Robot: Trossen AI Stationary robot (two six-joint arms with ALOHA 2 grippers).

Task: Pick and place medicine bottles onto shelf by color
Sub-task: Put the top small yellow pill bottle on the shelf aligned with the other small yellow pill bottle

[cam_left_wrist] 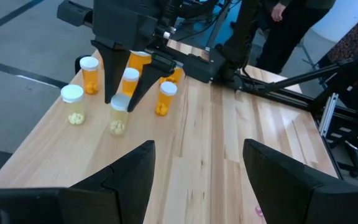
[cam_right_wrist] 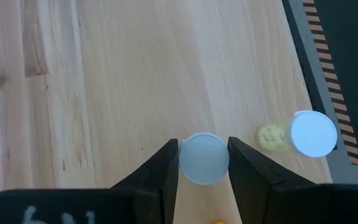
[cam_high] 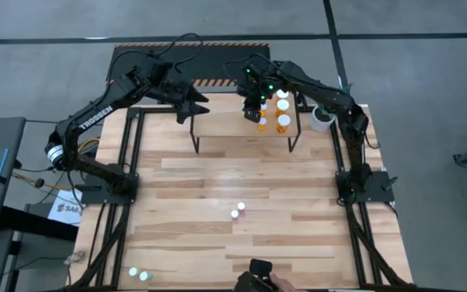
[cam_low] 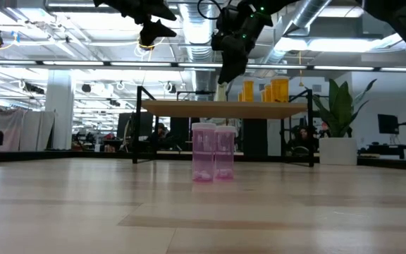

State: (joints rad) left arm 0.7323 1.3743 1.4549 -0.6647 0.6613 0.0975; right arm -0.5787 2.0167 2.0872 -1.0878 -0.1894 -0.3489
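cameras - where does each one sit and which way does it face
High: overhead, straight down; both arms, shelf.
Low: table height, level; pink bottles, arms above.
Left wrist: faces right gripper on a yellowish bottle; left gripper open.
Right wrist: down onto that bottle's cap.
Shared: both wrist views show that bottle.

On the shelf point(cam_high: 217, 122), at the table's twelve o'clock, white-capped orange bottles point(cam_high: 283, 112) and two pale yellowish ones point(cam_left_wrist: 72, 104) stand upright towards its three o'clock end. Two pink bottles point(cam_low: 213, 152) stand touching mid-table, and two greenish-capped ones point(cam_high: 139, 275) sit near seven o'clock.
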